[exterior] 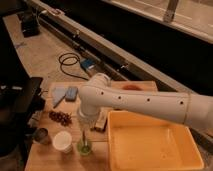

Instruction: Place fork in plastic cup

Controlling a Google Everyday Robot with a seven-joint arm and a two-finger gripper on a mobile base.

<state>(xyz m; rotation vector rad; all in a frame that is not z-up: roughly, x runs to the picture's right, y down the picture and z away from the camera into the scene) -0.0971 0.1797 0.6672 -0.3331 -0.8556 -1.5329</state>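
The clenched pincer [86, 120] hangs directly above the plastic cup [84, 147]. A slim utensil, probably the fork [83, 138], stands inside. Placing isn't done yet; next, open the pincer.

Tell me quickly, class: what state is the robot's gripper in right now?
Gripper: shut, low over the table just above the plastic cup, mostly hidden behind the arm; a slim utensil stands in that cup, and whether the gripper grips it cannot be told.

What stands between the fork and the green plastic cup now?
Nothing visible. A slim utensil, apparently the fork, already stands upright in the plastic cup. The gripper is just above it, below the arm's white elbow; the white cup stands beside, apart.
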